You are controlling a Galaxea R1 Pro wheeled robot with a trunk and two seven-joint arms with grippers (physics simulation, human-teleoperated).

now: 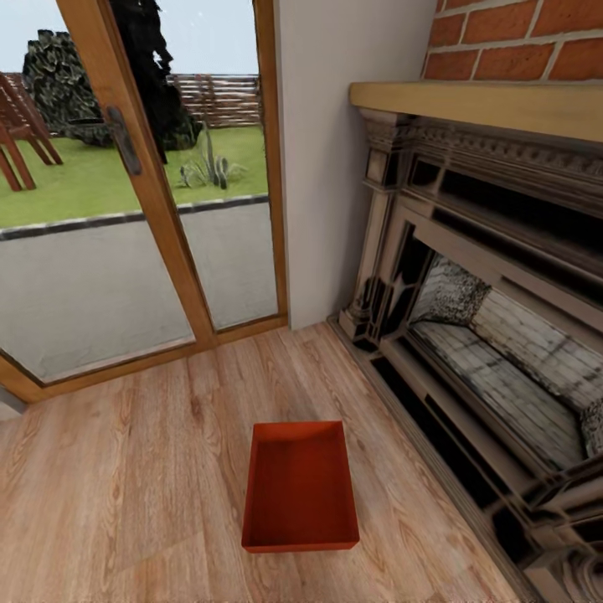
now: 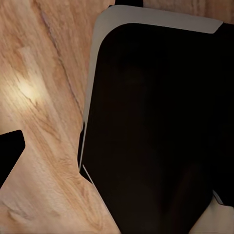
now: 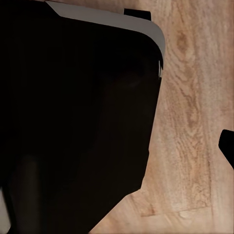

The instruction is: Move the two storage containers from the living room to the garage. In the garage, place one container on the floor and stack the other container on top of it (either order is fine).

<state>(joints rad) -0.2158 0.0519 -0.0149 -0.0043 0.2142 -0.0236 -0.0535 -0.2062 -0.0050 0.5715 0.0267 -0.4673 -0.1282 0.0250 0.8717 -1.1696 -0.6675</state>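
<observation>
One storage container [image 1: 300, 487], an orange-red shallow lidless box, lies on the light wood-plank floor [image 1: 126, 502] of the living room, low in the middle of the head view. It is empty, and nothing touches it. In the left wrist view a dark fingertip [image 2: 9, 148] juts in at the picture's edge, far from the middle, over the planks. The right wrist view has a like fingertip [image 3: 227, 146] at its edge. The other finger of each gripper is lost against my own dark body [image 2: 156, 131]. Nothing sits between the fingers.
An ornate fireplace [image 1: 494, 335] under red brick [image 1: 519, 38] runs along the right, close beside the container. Wood-framed glass doors [image 1: 134, 218] close off the far left, with patio and lawn beyond. A beige wall strip [image 1: 335, 167] stands between them. Open floor lies left of the container.
</observation>
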